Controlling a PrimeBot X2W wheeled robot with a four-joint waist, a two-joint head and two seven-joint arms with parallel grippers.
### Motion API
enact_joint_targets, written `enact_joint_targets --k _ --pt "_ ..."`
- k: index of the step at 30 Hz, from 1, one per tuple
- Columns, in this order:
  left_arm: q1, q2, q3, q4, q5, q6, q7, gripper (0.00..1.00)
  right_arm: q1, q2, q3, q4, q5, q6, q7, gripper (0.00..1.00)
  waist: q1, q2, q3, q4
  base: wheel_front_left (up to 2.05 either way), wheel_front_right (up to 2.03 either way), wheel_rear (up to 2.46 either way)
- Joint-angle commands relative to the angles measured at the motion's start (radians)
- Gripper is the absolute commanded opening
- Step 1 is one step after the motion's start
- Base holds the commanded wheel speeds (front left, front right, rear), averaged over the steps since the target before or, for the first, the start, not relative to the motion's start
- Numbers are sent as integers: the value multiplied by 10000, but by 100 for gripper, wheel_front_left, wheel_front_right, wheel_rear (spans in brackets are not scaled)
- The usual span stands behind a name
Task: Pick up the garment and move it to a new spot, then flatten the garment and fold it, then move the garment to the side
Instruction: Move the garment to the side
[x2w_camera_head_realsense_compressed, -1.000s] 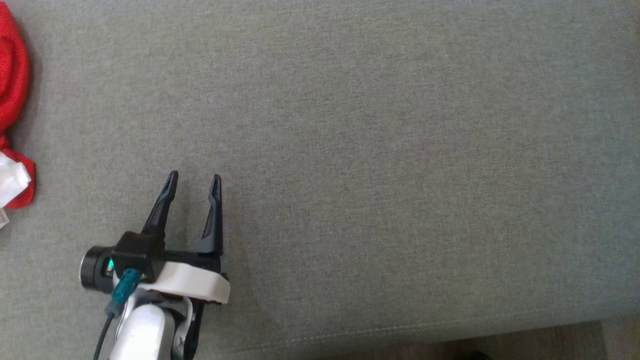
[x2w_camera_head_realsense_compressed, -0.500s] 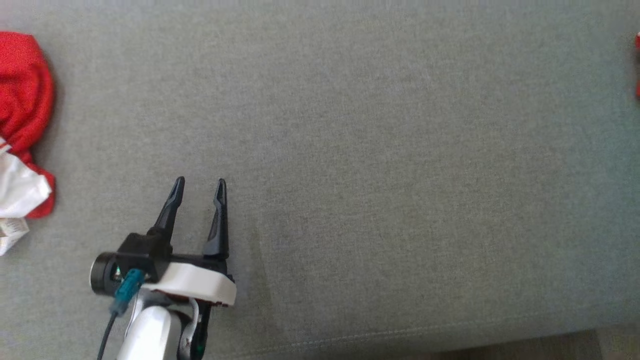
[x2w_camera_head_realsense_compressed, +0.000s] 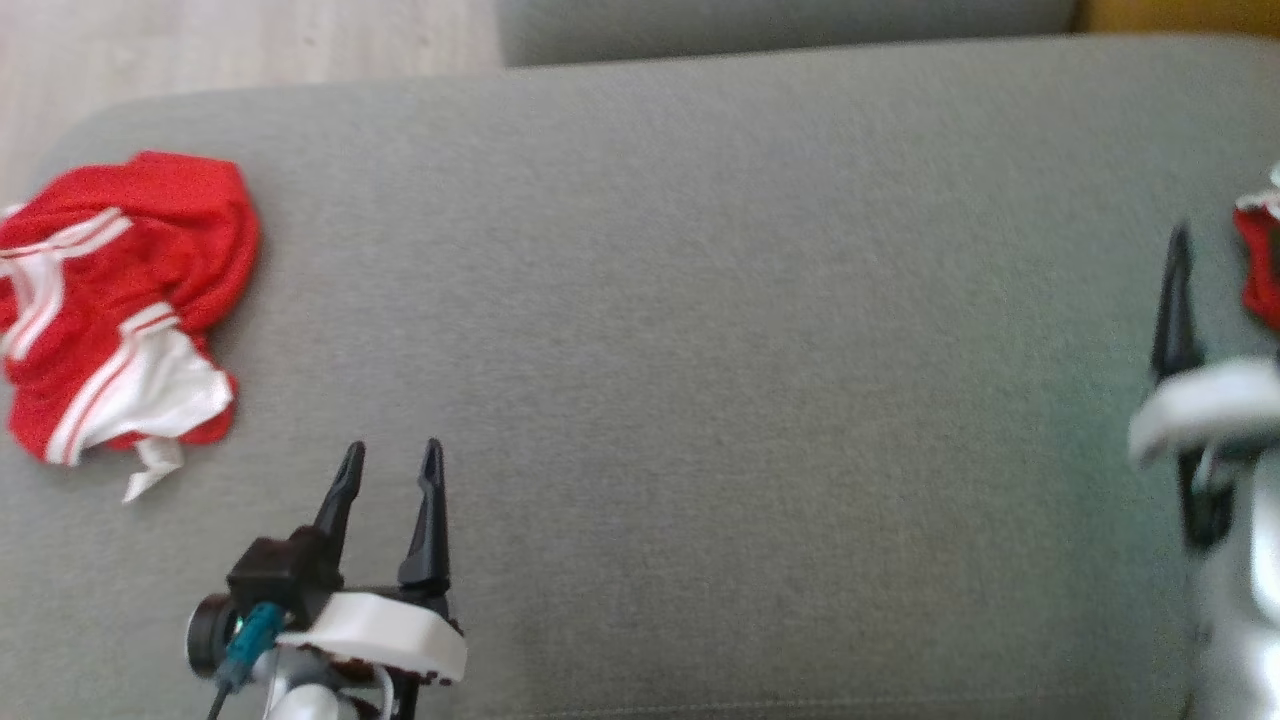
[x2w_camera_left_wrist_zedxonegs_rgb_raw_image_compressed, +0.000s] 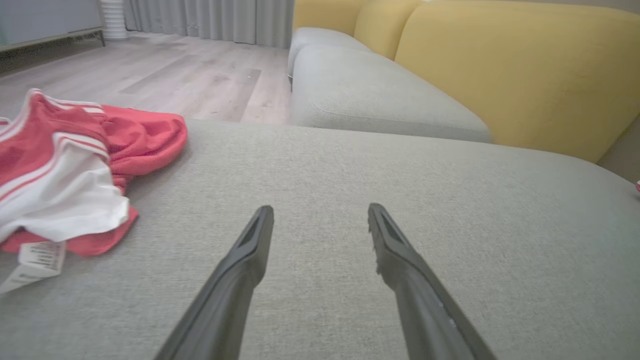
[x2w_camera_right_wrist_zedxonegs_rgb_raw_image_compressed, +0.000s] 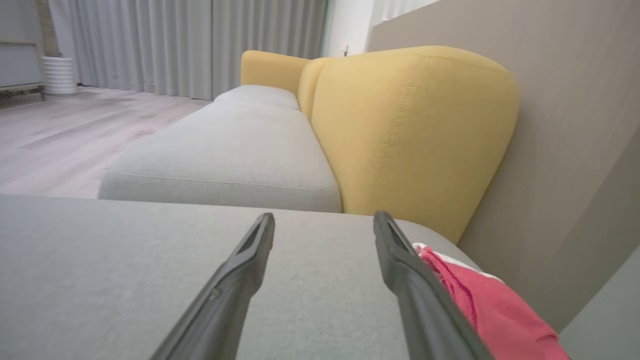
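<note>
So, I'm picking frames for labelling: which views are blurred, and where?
Head view: motion blur, worst on the right gripper and the red garment beside it; the left gripper is sharper. Left wrist view and right wrist view: sharp, evenly lit, no glare.

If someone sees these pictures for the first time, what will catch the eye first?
The crumpled red garment with white stripes, lying at the left end of the grey fabric cushion, stands out first. Next comes the yellow sofa backrest beyond the cushion, then the left gripper, open and empty, near the front edge.
</note>
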Motion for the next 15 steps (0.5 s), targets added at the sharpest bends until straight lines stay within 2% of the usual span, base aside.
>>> enact_joint_targets --k 1,8,15 --pt "-75 -17 479 -265 -45 52 -61 100 420 81 425 -738 178 -7 -91 100 1 0 -431 422 0 0 0" --pt "269 -19 819 -148 18 -99 -61 100 3349 843 1154 -3028 1066 -7 82 100 1 0 -890 755 0 0 0" --pt "411 -19 906 -59 52 -191 -61 100 4780 969 1656 -3491 1740 -7 -41 100 1 0 -1099 731 0 0 0"
